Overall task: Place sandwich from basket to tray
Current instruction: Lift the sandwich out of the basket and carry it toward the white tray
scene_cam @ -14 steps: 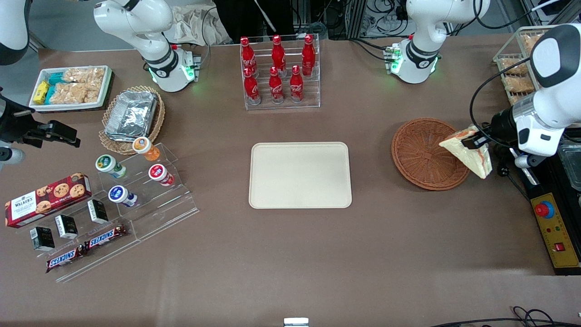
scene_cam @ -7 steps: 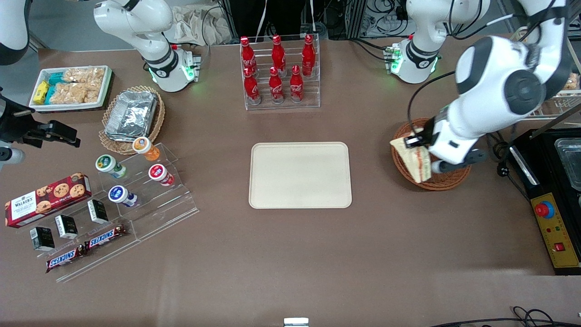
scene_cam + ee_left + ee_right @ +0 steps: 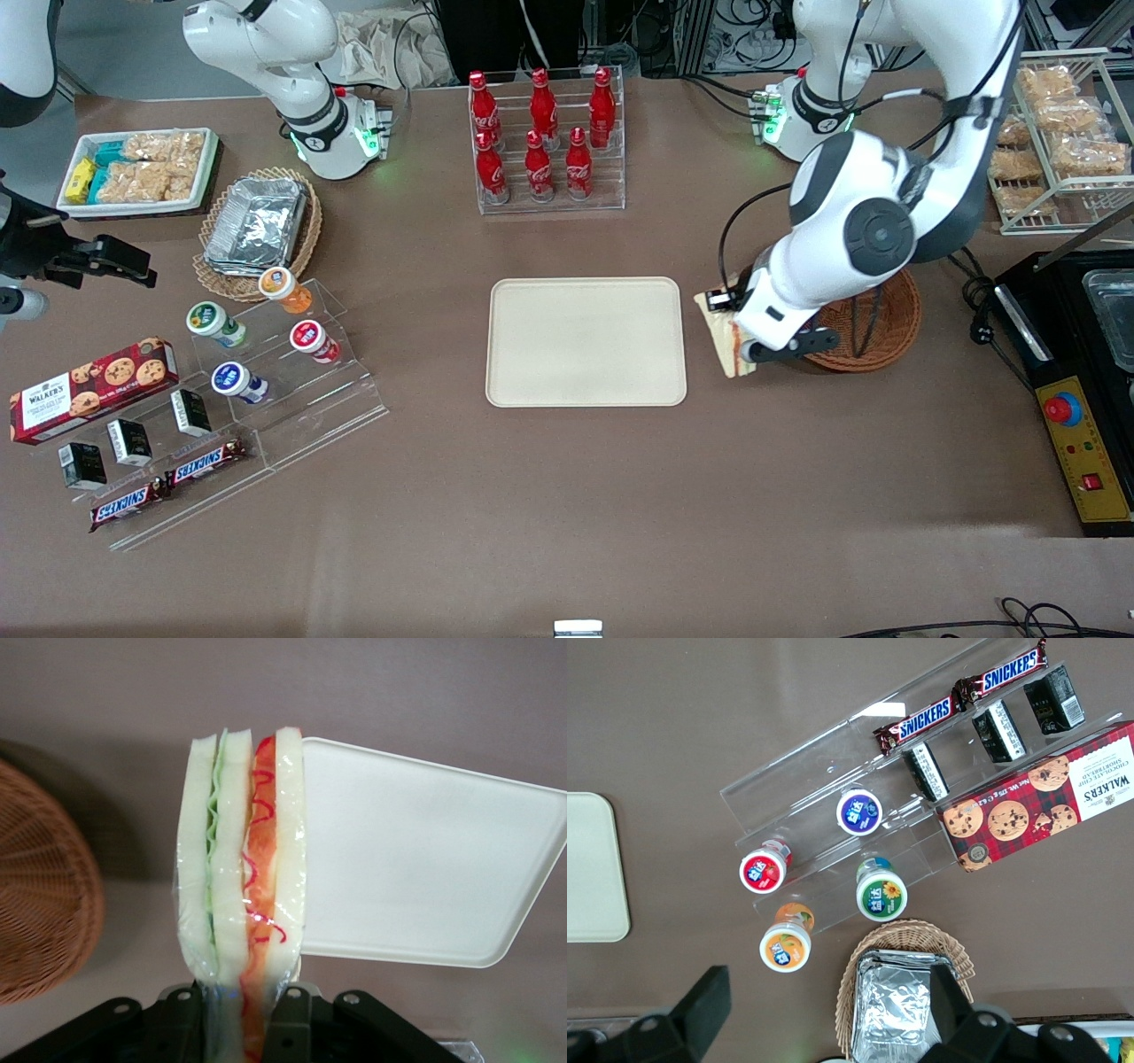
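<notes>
My left gripper (image 3: 728, 312) is shut on the sandwich (image 3: 730, 344), a white bread wedge with an orange-red filling. It holds it in the air over the bare table between the reddish-brown wicker basket (image 3: 890, 332) and the cream tray (image 3: 586, 341). In the left wrist view the sandwich (image 3: 244, 877) stands clamped between the black fingers (image 3: 292, 1028), with the tray (image 3: 425, 868) beside it and the basket (image 3: 40, 895) at its other flank. The basket shows nothing in it where my arm does not cover it.
A clear rack of red cola bottles (image 3: 540, 133) stands farther from the front camera than the tray. Toward the parked arm's end are a tan basket with foil trays (image 3: 257, 226), a snack tray (image 3: 137, 168) and an acrylic stand with cups (image 3: 266, 337). A black control box (image 3: 1085, 452) lies at the working arm's end.
My left gripper has carried the sandwich from over the basket's outer rim, across the basket, to the table gap beside the tray.
</notes>
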Robot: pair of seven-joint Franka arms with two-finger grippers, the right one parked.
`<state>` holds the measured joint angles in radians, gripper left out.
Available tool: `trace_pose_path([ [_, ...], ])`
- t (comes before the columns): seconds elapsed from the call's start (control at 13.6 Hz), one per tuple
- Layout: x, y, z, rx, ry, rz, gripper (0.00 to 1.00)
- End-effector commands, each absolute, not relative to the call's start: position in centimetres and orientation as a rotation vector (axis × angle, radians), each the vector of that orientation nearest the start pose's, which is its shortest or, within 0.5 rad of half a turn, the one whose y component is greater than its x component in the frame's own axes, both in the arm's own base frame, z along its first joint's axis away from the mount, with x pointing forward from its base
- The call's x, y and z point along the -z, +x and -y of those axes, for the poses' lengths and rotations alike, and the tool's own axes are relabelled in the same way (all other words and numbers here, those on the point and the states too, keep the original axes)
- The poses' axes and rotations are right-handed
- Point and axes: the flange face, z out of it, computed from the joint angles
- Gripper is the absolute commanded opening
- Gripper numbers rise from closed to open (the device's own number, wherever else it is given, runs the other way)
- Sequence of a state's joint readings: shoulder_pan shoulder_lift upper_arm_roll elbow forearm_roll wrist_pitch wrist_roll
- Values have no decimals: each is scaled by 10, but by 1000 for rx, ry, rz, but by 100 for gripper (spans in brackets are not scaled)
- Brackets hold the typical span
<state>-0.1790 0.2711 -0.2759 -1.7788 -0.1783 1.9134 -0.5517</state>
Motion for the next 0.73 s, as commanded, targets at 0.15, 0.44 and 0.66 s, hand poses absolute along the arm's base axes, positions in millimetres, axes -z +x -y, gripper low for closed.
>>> trace_pose_path([
  [0.15,-342,553,321,-397,-3250,190,24],
  [0.44,-284,540,352,-399,-3197,58,24],
  [0.66,-258,531,361,-418,-3146,-16,24],
])
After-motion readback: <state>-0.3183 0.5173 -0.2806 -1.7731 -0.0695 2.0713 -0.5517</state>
